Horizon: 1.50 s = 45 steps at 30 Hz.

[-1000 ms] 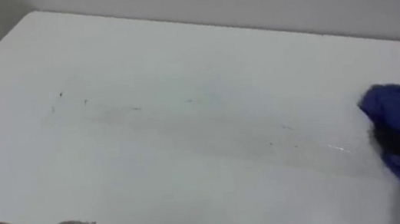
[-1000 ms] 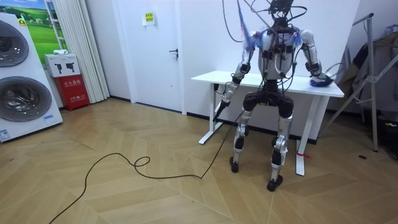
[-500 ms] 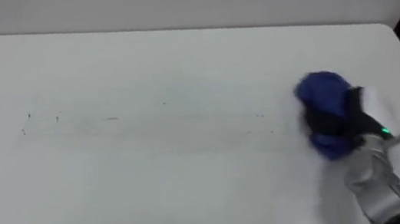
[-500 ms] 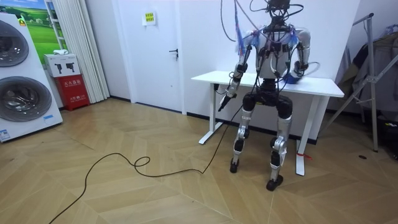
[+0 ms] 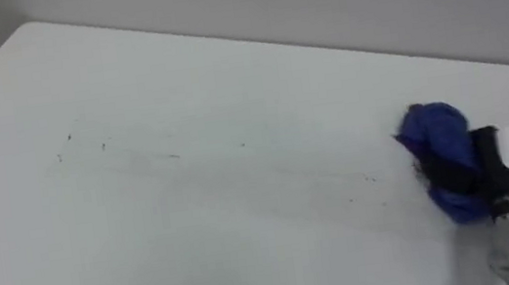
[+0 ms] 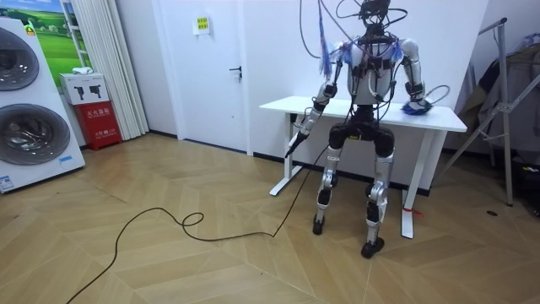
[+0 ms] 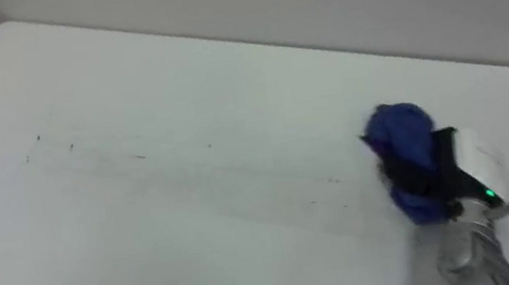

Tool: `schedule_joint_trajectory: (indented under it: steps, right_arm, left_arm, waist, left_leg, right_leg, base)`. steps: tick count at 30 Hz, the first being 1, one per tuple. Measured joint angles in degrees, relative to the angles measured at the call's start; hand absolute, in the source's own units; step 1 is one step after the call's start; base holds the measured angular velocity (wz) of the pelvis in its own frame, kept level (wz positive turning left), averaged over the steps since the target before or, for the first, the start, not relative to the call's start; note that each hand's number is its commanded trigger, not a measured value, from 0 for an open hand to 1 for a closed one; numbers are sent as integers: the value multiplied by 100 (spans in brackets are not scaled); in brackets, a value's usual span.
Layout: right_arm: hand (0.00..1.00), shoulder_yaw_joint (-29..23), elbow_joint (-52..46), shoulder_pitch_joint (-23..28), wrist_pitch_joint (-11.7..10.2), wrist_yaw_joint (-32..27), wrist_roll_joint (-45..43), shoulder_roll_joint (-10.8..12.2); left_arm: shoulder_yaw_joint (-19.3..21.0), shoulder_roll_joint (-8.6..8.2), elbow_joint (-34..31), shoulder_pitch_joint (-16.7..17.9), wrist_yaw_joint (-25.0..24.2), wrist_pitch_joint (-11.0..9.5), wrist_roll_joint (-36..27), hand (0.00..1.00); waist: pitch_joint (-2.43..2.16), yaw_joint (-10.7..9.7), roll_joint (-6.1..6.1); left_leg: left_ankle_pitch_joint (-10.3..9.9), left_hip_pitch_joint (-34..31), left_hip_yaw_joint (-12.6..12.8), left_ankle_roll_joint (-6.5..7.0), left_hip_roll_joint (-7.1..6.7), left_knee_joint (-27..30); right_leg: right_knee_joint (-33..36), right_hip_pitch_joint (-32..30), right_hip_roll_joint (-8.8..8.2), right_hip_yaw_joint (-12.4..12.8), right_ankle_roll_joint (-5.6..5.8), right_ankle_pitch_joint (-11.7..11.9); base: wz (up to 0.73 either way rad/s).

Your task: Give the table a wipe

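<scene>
1. left eye view: the right hand (image 5: 475,172) lies low on the worktop (image 5: 178,84), with its dark fingers closed round a bunched blue cloth (image 5: 435,130) and holding it against the surface.
2. the cloth is partly under the hand. most of it bulges out on the hand's left and far side, touching the worktop, so it would lead any stroke made to the left.
3. a faint smear band (image 5: 238,169) starts close to the cloth, to the hand's left. its long axis runs away from the hand along the worktop's length and drifts slightly toward the far edge as it goes.
4. a few dark specks (image 5: 69,137) sit at the far-left end of that band, well apart from the hand.
5. the surface on the hand's near side and beyond the band looks plain white. i judge that the band and the specks are what is left to wipe.
6. room view: the robot stands upright against the worktop's near edge, with the right hand up on the top. the left hand (image 6: 302,127) hangs off the worktop beside that edge, and i cannot tell its state.
7. the right hand is the nearer one and already holds the cloth. the coming move likely turns on sweeping left along the band's axis, and the risk is drifting off that line short of the specks.
</scene>
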Motion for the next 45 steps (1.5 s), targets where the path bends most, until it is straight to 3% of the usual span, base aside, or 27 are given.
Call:
schedule_joint_trajectory:
  steps: [3,7,9,13,15,17,19,21,24,28,29,30,31,37,45]
  right_arm:
    - [100,-202,114,326,7,-127,33,-164]
    - [100,-158,147,285,174,-141,164,-140]
    - [100,-84,43,141,496,-98,207,-130]
    - [100,467,-80,-459,954,309,137,69]
    - [100,1071,-336,-886,1179,700,-312,316]
    - [100,1509,-580,-1065,1168,994,-732,437]
    - [100,1916,-891,-1125,1173,1197,-1014,503]
    - [100,2306,-1025,-1352,1137,1416,-1337,699]
    - [100,2345,-1065,-1418,1034,1516,-1400,868]
    - [51,2357,-1132,-1404,931,1527,-1395,868]
    - [51,2393,-1149,-1404,888,1525,-1395,867]
    - [20,2413,-1189,-1377,857,1520,-1396,863]
    - [1,2412,-1203,-1353,845,1508,-1396,860]
    - [0,2403,-1263,-1246,775,1465,-1402,802]
    - [0,2400,-1542,-837,656,1291,-1567,786]
  left_arm:
    - [-23,32,-67,-195,0,-99,7,0]
    - [-308,35,-134,-255,1,-100,46,0]
    - [-599,-10,-141,-263,5,-70,108,0]
    - [-721,-94,-117,-217,7,90,122,0]
    - [-822,-105,-84,-228,-75,227,107,0]
    - [-880,-105,-89,-291,-153,251,109,0]
    - [-930,-120,-119,-338,-219,254,108,0]
    - [-932,-106,-125,-348,-224,257,108,0]
    - [-954,-106,-125,-349,-232,257,106,0]
    - [-1036,-115,-151,-338,-232,253,106,0]
    - [-1036,-115,-162,-355,-232,253,106,0]
    - [-1036,-120,-176,-407,-232,243,100,0]
    - [-1036,-123,-175,-445,-232,241,100,0]
    - [-1031,-123,-186,-589,-213,167,109,0]
    - [-1028,-123,-252,-553,-165,202,95,0]
  waist:
    - [-20,-54,-28]
    - [-39,-18,13]
    - [-80,219,92]
    - [-67,517,121]
    - [-64,692,125]
    - [-47,751,119]
    - [-37,983,134]
    - [16,1114,119]
    - [36,1127,82]
    - [59,1041,117]
    - [66,987,133]
    - [66,969,146]
    - [66,970,151]
    - [47,938,151]
    - [-40,771,200]
  left_leg:
    - [-5,-3,21,8,2,55]
    - [-40,-16,9,-38,18,79]
    - [-38,1,-13,-41,44,82]
    - [-26,-41,-262,-47,55,74]
    - [-14,-77,-425,-66,75,64]
    - [25,-111,-523,-77,75,64]
    - [39,-107,-512,-75,75,33]
    - [39,-123,-521,-75,67,-1]
    - [60,-153,-617,-42,28,-5]
    - [55,-126,-621,-35,22,-19]
    - [53,-124,-623,-36,23,-25]
    - [47,-122,-622,-37,23,-29]
    - [44,-122,-622,-36,23,-33]
    - [33,-97,-603,-36,17,-54]
    - [12,-11,-607,-28,7,-27]
  right_leg:
    - [-33,17,1,-13,58,-24]
    - [-41,-11,16,12,122,-65]
    - [38,-79,38,101,87,-45]
    - [86,-322,175,328,-50,40]
    - [71,-418,279,454,-84,57]
    - [63,-436,300,403,-100,51]
    - [72,-463,299,414,-130,63]
    - [63,-489,299,419,-148,53]
    - [9,-455,295,364,-145,49]
    - [-29,-391,296,333,-124,36]
    - [-32,-382,296,307,-115,30]
    - [-34,-382,296,304,-112,29]
    - [-34,-382,296,304,-111,28]
    - [-48,-369,296,301,-110,27]
    - [-88,-241,291,316,-98,20]
  base:
    - [-10]
    - [-21]
    - [-24]
    - [-43]
    - [-24]
    - [12]
    - [4]
    - [4]
    - [15]
    - [7]
    - [5]
    - [4]
    - [0]
    - [0]
    - [1]
